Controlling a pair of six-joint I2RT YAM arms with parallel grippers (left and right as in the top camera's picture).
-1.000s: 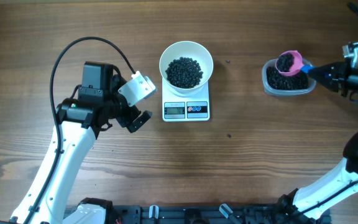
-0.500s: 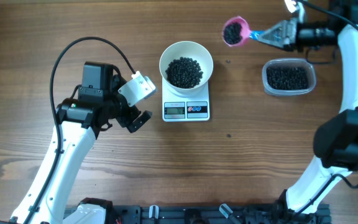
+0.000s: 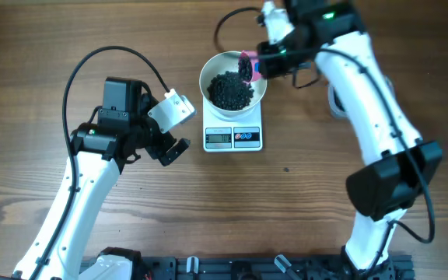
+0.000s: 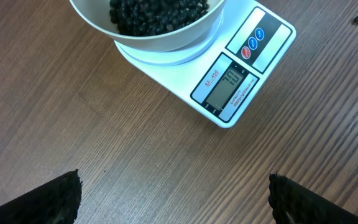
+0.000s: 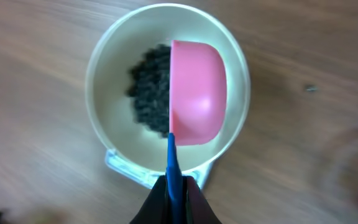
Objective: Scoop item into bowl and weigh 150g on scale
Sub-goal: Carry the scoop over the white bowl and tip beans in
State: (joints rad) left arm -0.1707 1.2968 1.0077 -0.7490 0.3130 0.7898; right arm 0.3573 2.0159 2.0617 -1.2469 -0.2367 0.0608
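Wood-grain table (image 3: pixel 286 218), scale (image 3: pixel 233 138) ctr.

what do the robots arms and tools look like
Both arms are slim white links with black joints. The left arm has a black cable looping off it. The right arm has a bulky black elbow housing and a small green light. The left tool has black, rough-textured fingers. The right tool has dark tapering ones.
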